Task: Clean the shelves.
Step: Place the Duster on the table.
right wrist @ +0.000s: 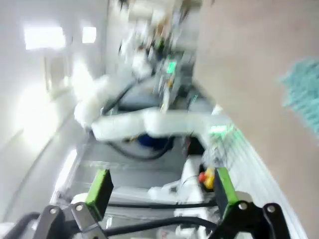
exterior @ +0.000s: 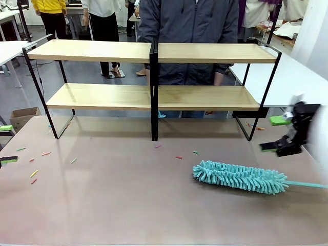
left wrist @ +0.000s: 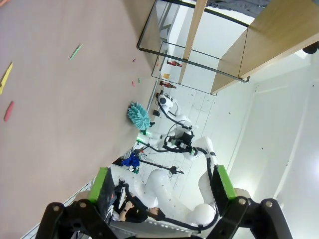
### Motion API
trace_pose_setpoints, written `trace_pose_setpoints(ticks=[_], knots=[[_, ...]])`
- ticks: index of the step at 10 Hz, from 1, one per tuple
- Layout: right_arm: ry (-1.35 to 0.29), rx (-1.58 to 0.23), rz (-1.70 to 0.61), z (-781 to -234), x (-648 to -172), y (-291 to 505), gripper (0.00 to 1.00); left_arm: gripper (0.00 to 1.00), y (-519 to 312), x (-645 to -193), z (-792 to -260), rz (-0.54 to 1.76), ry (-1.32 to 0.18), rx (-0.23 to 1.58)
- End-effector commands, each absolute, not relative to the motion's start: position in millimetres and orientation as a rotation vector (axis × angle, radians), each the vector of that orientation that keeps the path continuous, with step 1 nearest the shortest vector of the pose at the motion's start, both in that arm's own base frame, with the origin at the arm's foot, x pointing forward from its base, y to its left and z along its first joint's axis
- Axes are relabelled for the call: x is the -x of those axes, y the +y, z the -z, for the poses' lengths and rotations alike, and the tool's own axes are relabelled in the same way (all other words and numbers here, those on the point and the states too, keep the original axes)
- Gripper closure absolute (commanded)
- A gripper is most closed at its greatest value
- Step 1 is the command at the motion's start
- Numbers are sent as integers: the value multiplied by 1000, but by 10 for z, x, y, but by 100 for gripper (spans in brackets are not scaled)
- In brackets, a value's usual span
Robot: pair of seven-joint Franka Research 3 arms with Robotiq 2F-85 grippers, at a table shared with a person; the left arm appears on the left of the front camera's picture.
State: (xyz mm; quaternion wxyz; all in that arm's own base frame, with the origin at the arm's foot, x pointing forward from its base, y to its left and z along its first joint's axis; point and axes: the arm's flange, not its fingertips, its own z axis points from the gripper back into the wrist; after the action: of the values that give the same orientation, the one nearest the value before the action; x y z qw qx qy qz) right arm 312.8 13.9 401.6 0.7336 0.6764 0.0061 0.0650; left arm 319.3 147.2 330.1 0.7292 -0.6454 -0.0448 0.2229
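Shelves (exterior: 205,53) light wood, black frame; duster (exterior: 238,177) teal; table (exterior: 113,205) mauve-brown.

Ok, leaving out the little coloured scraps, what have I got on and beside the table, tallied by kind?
shelves: 1 rack, 2 tiers
teal duster: 1
cardboard box on the floor: 1
Total: 3

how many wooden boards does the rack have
4. On the shelves, two upper boards: left, right. Two lower boards: left, right. The central black post splits each tier; none looks hidden.
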Motion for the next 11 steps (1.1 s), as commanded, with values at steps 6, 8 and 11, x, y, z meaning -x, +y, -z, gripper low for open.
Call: trace_pose_setpoints(ticks=[6,8,11], knots=[[270,-1573,-234,-3929,-3050,269,0,0,1445,-3162,-3338,-486,-98,1437],[270,-1573,-234,-3929,-3050,269,0,0,1445,-3162,-3338,-486,-98,1437],[270,-1573,-234,-3929,-3050,269,0,0,1445,-3162,-3338,-486,-98,1437]])
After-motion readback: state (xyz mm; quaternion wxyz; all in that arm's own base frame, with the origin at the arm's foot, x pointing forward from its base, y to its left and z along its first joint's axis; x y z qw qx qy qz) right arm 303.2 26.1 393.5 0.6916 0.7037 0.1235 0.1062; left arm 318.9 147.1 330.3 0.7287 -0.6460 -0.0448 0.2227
